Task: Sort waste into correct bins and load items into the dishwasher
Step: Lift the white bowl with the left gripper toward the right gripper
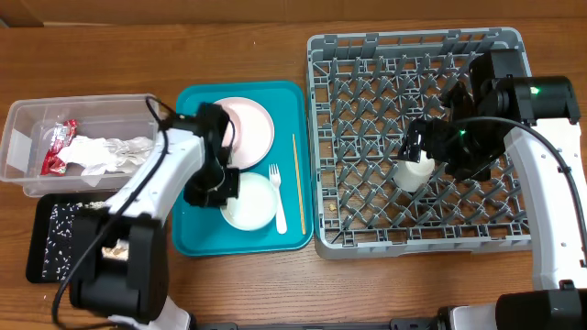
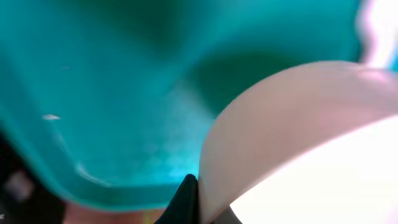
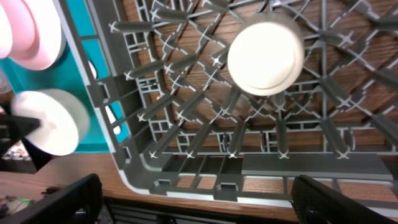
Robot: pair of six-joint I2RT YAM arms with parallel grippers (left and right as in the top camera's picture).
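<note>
One small white cup (image 1: pixel 415 171) stands in the grey plastic rack (image 1: pixel 367 229) below the open right fingers (image 3: pixel 68 199); the left fingers (image 2: pixel 185 200) grip a whitish round bowl (image 1: pixel 252 203), the pale pink round plate (image 1: pixel 252 124) beside them unloaded.

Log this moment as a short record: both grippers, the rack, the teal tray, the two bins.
left gripper: shut on the rim of the white bowl
right gripper: open, empty, above the grey rack
grey rack: one white cup
teal tray: pink plate, white bowl, white fork, chopstick
clear tub: red wrapper, white napkins
black tray: rice-like bits
</note>
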